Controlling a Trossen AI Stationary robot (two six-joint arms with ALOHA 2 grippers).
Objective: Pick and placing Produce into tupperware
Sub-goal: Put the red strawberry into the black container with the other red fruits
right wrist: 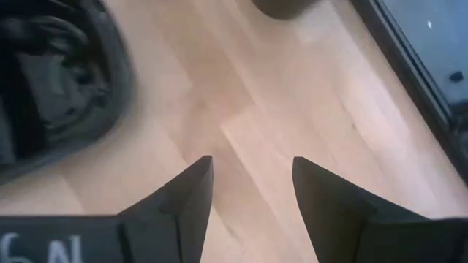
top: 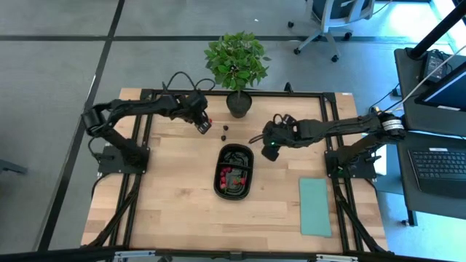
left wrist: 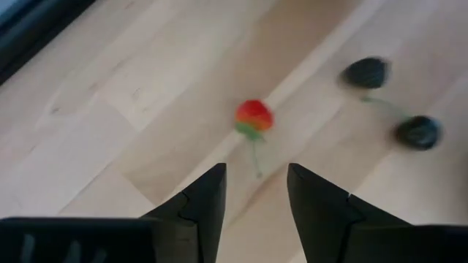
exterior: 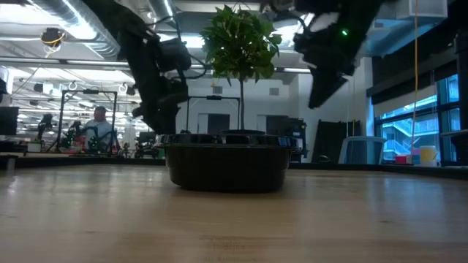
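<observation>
Glossy black plastic tupperware (top: pixel 234 175), wooden table (top: pixel 175 196)

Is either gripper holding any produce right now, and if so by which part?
Nothing is held. The left gripper is open above a red fruit piece on the table; the right gripper is open beside the black tray.

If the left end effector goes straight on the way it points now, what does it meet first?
Most likely the red fruit, lying in line beyond the open left end effector; depth is unclear.
</observation>
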